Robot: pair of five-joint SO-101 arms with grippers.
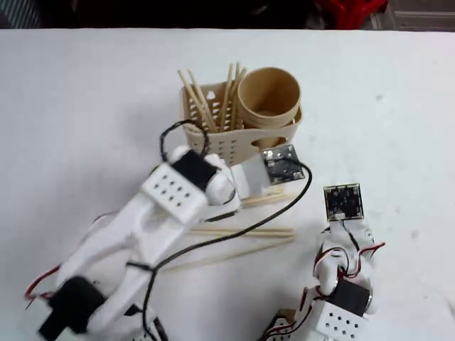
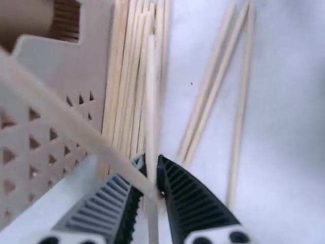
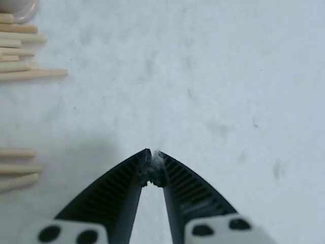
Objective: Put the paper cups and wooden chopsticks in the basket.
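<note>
White bench point(image 1: 398, 106), two arms, as we list it.
Item one: basket point(image 1: 227, 145) at the far middle, holding stacked paper cups point(image 1: 269, 96) and upright sticks point(image 1: 202, 106).
Item two: left pincer point(image 2: 152, 178), clamped on two crossed wooden chopsticks point(image 2: 151, 117) just beside the basket wall (we judge a pick in hand; next, a lift over the rim).
Item three: loose chopsticks point(image 1: 245, 232) lying near.
Item four: right pincer point(image 3: 152, 165), closed, empty.
Obstruction: rim and standing sticks.

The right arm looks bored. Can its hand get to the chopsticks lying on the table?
Probably yes: the loose chopsticks lie on the table beside the right hand, nothing between them.
</note>
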